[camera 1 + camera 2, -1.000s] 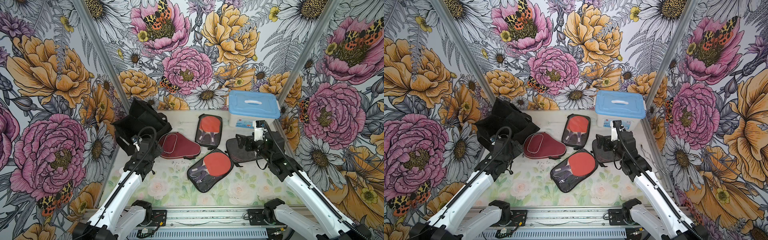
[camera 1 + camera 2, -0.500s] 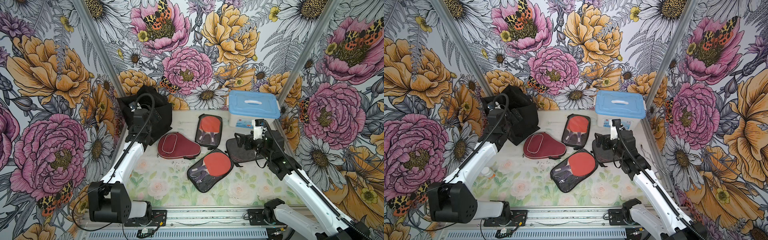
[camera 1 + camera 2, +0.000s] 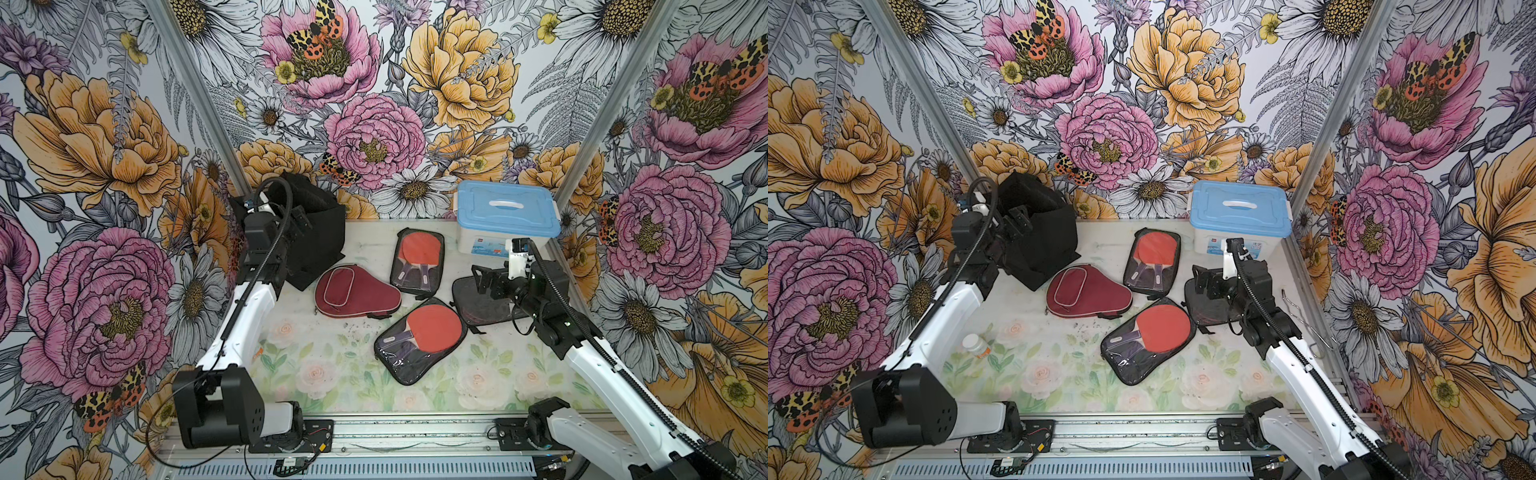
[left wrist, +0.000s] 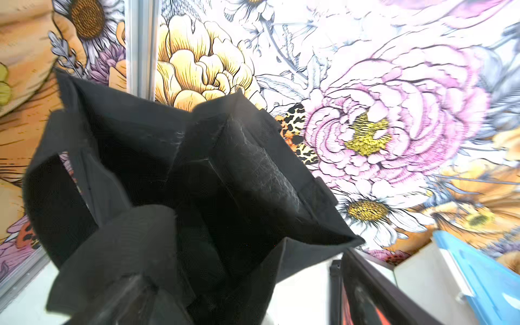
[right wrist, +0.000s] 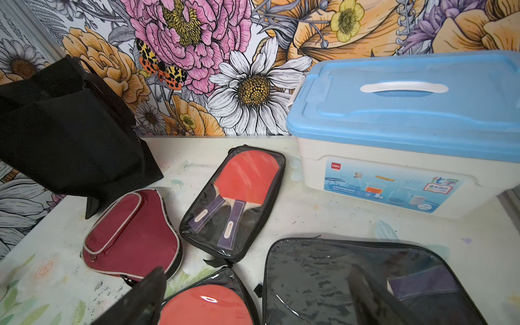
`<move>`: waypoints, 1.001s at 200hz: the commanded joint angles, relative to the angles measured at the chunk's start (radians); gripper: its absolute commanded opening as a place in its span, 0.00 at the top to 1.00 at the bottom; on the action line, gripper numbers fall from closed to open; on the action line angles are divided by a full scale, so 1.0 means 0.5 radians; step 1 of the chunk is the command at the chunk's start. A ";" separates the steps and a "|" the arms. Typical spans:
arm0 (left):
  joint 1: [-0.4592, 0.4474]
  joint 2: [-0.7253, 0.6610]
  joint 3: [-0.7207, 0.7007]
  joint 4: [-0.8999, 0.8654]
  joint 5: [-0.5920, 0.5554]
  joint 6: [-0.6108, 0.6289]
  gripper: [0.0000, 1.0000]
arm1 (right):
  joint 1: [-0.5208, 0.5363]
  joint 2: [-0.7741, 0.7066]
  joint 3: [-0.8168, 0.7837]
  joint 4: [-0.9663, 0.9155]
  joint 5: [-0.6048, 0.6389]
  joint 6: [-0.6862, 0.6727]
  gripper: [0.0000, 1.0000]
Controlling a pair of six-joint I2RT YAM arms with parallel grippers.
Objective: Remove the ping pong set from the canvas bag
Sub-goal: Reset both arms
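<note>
— Where's it all lying?
— Out on the bench [image 3: 328, 374]: nearest, a clear-fronted case [image 3: 419, 338] showing a red paddle; the dark pouch [image 3: 482, 311] under the right jaws — lying flat, closed; then the maroon cover [image 3: 353, 291], a second clear case [image 3: 417, 259].
— Behind?
— The canvas bag [image 3: 322, 237] is sagging open far left, left jaws gaping at its mouth, gripping nothing; blue-lidded box [image 3: 505, 212] far right.

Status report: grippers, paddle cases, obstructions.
Left gripper open at canvas bag mouth; right gripper open over dark pouch. Maroon cover, both clear cases also out on table. Nothing blocking.
</note>
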 commanded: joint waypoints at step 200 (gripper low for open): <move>-0.044 -0.493 -1.002 -0.097 -0.054 0.434 0.01 | -0.221 -0.219 -0.803 0.844 0.563 -0.144 0.02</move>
